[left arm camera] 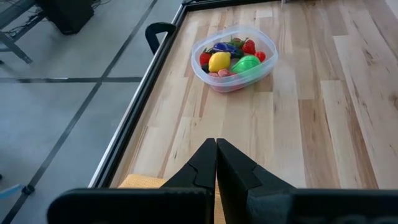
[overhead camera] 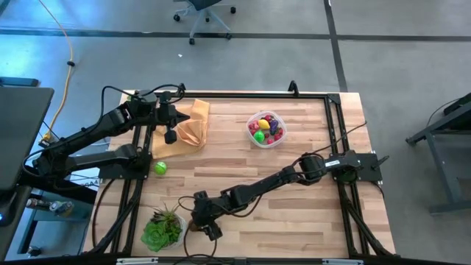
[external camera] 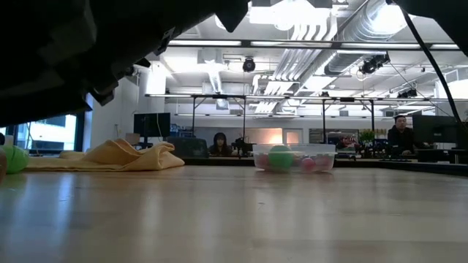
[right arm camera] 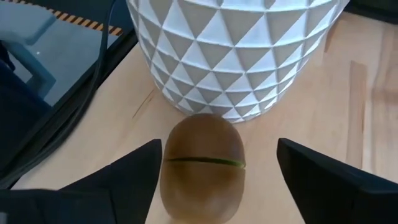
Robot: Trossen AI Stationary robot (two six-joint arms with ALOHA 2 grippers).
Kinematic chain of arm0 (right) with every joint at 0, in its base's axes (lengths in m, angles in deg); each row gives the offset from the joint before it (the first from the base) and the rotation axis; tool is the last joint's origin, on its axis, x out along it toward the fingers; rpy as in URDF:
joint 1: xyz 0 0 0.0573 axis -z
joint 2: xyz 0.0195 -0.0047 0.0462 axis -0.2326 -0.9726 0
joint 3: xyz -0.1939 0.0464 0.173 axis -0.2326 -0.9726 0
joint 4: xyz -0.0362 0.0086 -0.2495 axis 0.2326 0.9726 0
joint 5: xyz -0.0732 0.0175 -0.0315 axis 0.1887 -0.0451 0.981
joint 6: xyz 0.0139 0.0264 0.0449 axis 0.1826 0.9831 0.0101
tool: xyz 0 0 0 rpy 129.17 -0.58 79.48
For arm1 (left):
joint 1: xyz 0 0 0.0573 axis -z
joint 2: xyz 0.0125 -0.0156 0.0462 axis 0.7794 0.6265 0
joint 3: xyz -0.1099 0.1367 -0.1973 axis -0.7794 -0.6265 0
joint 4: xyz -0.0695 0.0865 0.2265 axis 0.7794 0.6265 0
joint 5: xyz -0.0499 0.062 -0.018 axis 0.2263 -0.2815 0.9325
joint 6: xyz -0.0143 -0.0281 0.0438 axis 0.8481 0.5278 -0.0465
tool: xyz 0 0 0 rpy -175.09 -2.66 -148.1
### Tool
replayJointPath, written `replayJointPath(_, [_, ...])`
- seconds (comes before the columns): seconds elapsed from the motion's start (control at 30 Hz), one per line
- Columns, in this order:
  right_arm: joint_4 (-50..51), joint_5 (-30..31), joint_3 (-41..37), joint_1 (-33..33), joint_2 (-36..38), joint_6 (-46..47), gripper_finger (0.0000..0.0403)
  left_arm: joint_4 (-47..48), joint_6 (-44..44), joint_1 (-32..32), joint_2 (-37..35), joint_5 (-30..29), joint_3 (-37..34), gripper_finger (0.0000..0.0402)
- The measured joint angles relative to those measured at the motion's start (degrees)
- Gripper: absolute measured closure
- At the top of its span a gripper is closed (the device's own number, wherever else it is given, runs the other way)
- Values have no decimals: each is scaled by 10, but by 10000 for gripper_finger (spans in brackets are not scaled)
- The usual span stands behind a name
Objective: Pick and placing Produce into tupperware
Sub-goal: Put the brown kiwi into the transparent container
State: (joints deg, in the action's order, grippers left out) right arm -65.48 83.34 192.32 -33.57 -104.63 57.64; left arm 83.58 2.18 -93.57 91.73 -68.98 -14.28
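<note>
The clear tupperware [overhead camera: 266, 129] stands toward the table's far right and holds several red, yellow, green and purple produce pieces [left arm camera: 231, 59]. A green ball [overhead camera: 160, 168] lies on the table near the left edge. A brown kiwi [right arm camera: 202, 165] lies on the wood against the foot of the white plant pot [right arm camera: 233, 50]. My right gripper [right arm camera: 217, 177] is open near the table's near edge, one finger on each side of the kiwi. My left gripper [left arm camera: 216, 152] is shut and hovers over the tan cloth [overhead camera: 190, 126] at the far left. My right gripper has the kiwi between its open fingers, coming in low toward the pot. One finger [right arm camera: 140, 171] stands right at the kiwi's side [right arm camera: 169, 168], and I cannot tell whether it touches. The other finger [right arm camera: 311, 171] is clearly apart from it. The kiwi rests on the table.
The leafy plant in its white pot [overhead camera: 162, 230] stands at the near left, just beyond my right gripper. Black frame rails [overhead camera: 335, 125] run along the table's sides. Bare wood lies between the tupperware [external camera: 295, 158] and the cloth [external camera: 110, 155]. People sit at desks far behind.
</note>
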Motion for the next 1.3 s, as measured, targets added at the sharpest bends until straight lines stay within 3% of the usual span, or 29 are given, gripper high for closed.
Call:
replayJointPath(0.5, [15, 3, 0, -5, 0, 11, 33, 0, 0, 0, 0, 0, 0, 399])
replayJointPath(1.3, [-18, 11, -1, -8, -26, 18, 29, 0, 0, 0, 0, -2, 0, 399])
